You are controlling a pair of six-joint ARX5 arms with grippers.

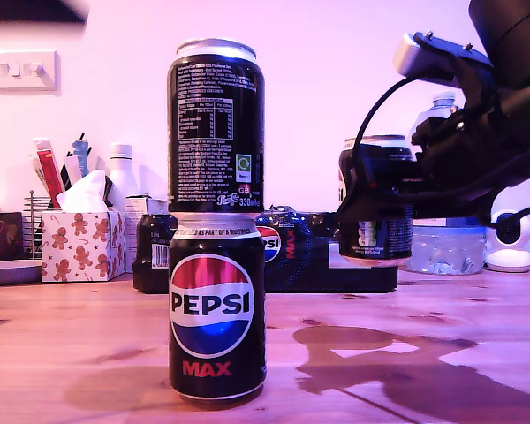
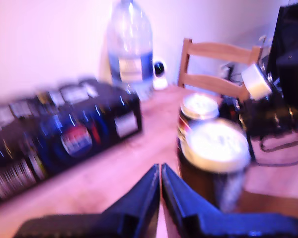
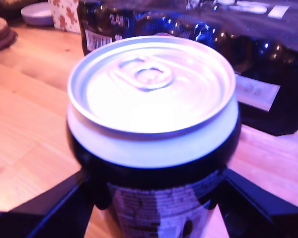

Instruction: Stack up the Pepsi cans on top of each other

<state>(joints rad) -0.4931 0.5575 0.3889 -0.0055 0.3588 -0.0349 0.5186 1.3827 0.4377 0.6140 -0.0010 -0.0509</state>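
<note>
While two Pepsi cans point(image 1: 216, 221) stand stacked on the surface point(image 1: 88, 353), the second tool point(image 3: 154, 193) hangs level beside the stack's upper can on the exterior view's right, pinching a third can point(image 1: 377, 201) clear of the wood. The first tool point(image 2: 160, 173) has its jaws pressed together, holding nothing.

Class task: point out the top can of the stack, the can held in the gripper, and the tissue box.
top can point(image 1: 215, 124): exterior view, label side.
held can point(image 3: 151, 84): second wrist view, silver lid.
tissue box point(image 1: 81, 246): exterior view, front face.
</note>
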